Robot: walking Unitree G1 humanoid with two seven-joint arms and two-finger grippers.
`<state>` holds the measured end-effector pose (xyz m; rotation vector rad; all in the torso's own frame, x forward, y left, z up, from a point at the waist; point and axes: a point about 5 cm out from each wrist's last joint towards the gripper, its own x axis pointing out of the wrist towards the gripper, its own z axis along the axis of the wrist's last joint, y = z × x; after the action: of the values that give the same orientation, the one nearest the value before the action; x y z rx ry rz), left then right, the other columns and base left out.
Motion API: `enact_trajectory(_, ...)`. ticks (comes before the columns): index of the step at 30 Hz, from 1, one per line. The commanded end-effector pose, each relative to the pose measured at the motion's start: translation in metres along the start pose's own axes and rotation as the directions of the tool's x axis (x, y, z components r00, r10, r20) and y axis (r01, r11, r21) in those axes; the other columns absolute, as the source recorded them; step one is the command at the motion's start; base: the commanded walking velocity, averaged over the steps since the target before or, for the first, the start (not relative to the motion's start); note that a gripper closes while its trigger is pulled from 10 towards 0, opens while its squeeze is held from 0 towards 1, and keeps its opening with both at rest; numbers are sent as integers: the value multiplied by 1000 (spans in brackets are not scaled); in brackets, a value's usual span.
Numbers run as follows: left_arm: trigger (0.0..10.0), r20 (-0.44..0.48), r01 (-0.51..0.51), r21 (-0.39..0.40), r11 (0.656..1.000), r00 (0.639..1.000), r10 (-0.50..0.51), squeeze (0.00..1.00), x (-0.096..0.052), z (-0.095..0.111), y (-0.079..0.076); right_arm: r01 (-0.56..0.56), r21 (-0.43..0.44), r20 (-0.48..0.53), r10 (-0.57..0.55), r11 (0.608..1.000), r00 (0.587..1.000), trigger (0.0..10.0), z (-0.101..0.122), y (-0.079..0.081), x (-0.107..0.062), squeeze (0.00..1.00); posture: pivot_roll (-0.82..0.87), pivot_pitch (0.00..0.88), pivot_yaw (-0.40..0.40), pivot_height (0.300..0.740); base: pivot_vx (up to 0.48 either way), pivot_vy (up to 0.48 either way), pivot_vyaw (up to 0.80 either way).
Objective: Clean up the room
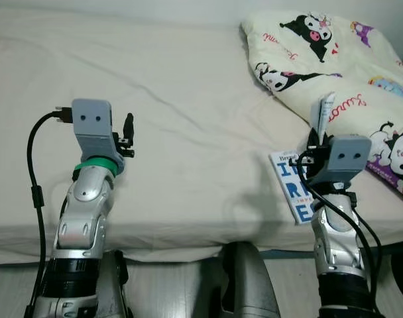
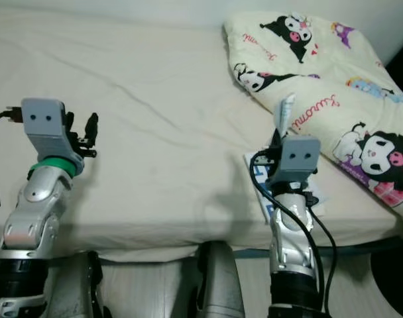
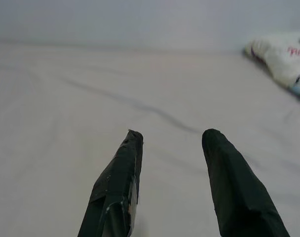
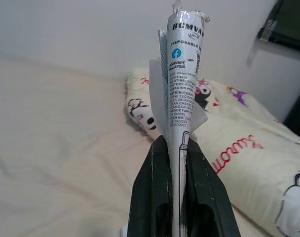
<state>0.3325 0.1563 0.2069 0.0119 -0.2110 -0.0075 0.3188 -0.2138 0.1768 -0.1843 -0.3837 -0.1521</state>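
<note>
My right gripper (image 4: 179,148) is clamped on an upright silver wrapper (image 4: 183,74) above the blue book (image 1: 295,192) at the bed's (image 1: 188,119) four o'clock edge; my left gripper (image 3: 172,138) hovers at eight o'clock, fingers apart.

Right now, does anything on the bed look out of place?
Yes. A book lies at the bed's front edge, partly overhanging it, beside the rumpled cartoon quilt. The right gripper is shut on a crumpled wrapper, held upright. The left gripper hovers open over bare sheet.
</note>
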Motion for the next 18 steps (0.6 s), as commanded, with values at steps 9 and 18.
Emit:
enact_trajectory(9, 10000, 12, 32, -6, 999, 999, -32, 0, 4, -3, -15, 30, -44, -10, -30, 999, 999, 10000, -3, -3, -6, 0, 2, 23, -40, 606, 0, 0, 0)
enact_trajectory(18, 10000, 16, 58, -15, 998, 998, -58, 0, 7, -2, -23, 33, -52, -21, -34, 998, 999, 10000, -4, -2, -6, 0, 4, 21, -39, 641, 0, 0, 0)
